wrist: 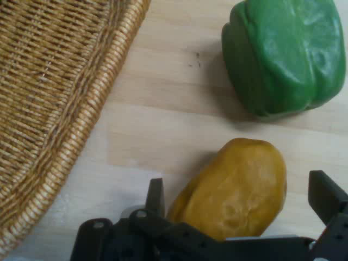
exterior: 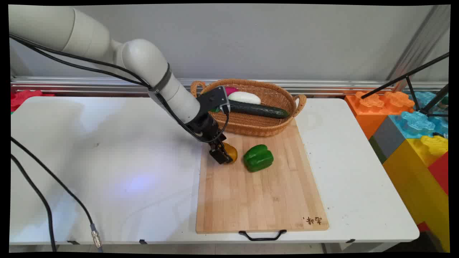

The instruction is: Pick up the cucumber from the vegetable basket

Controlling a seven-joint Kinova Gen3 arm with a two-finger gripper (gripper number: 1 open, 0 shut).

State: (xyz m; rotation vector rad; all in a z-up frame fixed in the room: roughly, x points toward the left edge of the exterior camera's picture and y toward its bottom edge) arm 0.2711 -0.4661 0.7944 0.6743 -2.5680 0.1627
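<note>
Hand view: pincer (wrist: 239, 198) straddles lumpy (waxy) yellow-orange fruit (wrist: 239, 187) — apart.

board (exterior: 258, 200) on table (exterior: 107, 172) | basket (exterior: 251, 125) behind | potato (exterior: 231, 152) left of pepper (exterior: 258, 157), both on board

Bright even light, soft shadows, faint glare on table (exterior: 107, 172), mild hand-view blur

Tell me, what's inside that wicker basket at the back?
The wicker basket holds a dark green cucumber, a white vegetable and something pink, mostly hidden behind the arm. Whatever lies beneath them is covered.
</note>
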